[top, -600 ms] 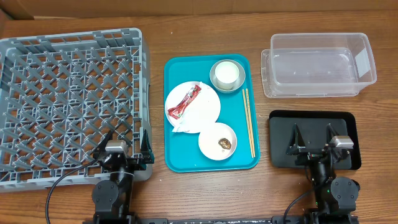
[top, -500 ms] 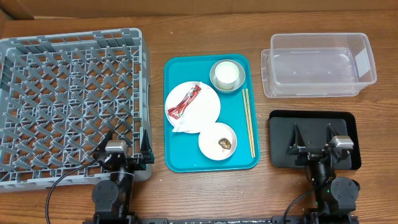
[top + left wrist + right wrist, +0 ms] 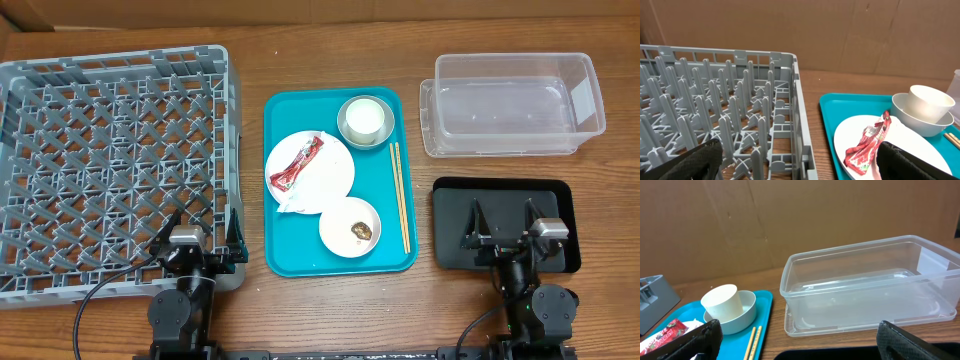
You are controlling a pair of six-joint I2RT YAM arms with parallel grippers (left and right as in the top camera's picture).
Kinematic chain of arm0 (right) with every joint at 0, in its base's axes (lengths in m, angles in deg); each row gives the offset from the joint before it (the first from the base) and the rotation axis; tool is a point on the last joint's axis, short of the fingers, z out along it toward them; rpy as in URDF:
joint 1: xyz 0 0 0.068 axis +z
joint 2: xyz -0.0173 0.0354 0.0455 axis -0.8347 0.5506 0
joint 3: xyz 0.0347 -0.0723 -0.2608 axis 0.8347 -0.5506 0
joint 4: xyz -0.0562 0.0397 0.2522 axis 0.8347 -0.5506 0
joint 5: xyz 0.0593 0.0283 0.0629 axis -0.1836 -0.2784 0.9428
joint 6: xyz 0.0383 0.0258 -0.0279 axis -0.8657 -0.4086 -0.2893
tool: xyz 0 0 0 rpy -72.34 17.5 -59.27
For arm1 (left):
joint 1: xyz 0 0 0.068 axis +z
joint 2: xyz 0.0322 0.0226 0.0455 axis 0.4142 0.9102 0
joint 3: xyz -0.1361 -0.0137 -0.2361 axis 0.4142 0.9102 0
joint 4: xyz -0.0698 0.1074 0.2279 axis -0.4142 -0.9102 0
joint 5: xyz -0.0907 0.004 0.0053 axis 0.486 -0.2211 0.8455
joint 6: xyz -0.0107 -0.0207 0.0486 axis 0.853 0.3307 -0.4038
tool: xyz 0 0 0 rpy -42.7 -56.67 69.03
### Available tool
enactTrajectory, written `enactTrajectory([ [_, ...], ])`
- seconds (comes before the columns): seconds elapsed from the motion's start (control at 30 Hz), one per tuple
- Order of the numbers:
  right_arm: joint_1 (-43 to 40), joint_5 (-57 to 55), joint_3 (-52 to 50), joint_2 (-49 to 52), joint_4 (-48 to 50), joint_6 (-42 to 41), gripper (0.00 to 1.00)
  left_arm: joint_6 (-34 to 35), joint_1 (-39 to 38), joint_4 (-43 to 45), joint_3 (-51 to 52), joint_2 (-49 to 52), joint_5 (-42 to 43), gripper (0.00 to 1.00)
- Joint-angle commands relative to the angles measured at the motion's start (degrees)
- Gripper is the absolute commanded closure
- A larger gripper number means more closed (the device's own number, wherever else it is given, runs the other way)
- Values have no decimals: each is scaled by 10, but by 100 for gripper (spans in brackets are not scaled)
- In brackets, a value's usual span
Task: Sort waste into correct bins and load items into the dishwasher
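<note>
- dish rack [image 3: 110, 160]: grey plastic, matt, moulded lattice.
- tub [image 3: 515, 105]: clear plastic, glossy, catching the light.
- black tray [image 3: 500, 195]: smooth and matt.
- teal tray [image 3: 290, 255]: smooth plastic, soft sheen.
- wrapper [image 3: 297, 165]: shiny red film, crinkled.
- chopsticks [image 3: 400, 200]: pale bare wood.
- table [image 3: 330, 50]: wood grain, satin finish.

We find the rack [image 3: 120, 57] left of the serving tray [image 3: 300, 250] carrying plate [image 3: 328, 172] and chopsticks [image 3: 400, 195]; to its right, the tub [image 3: 512, 105] lies behind the flat tray [image 3: 500, 200].

Red wrapper [image 3: 297, 165] on white plate [image 3: 335, 168], teal tray [image 3: 290, 250].
</note>
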Motion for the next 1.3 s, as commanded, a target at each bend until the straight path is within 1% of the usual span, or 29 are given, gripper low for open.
enactTrajectory([
  [0.0, 3, -6, -6, -5, 3, 4, 0, 6, 3, -1, 2, -3, -2, 0],
  [0.87, 3, -6, -6, -5, 3, 4, 0, 6, 3, 2, 2, -3, -3, 0],
  [0.9, 3, -6, -6, -5, 3, 4, 0, 18, 3, 10, 2, -3, 7, 0],
  [0.93, 3, -6, -6, -5, 3, 4, 0, 73, 2, 24, 2, -3, 51, 0],
  [0.97, 3, -6, -6, -5, 3, 4, 0, 180, 2, 50, 2, -3, 142, 0],
  [1.0, 3, -6, -6, -5, 3, 4, 0, 262, 2, 80, 2, -3, 191, 0],
  [1.03, 3, -6, -6, -5, 3, 4, 0, 355, 2, 118, 2, -3, 217, 0],
  [1.07, 3, -6, -6, -5, 3, 4, 0, 391, 2, 143, 2, -3, 217, 0],
  [1.1, 3, -5, -6, -5, 3, 4, 0, 410, 3, 196, 2, -3, 217, 0],
  [1.23, 3, -6, -6, -5, 3, 4, 0, 408, 3, 365, 2, -3, 221, 0],
  [1.27, 3, -6, -6, -5, 3, 4, 0, 395, 3, 396, -2, -3, 219, 0],
])
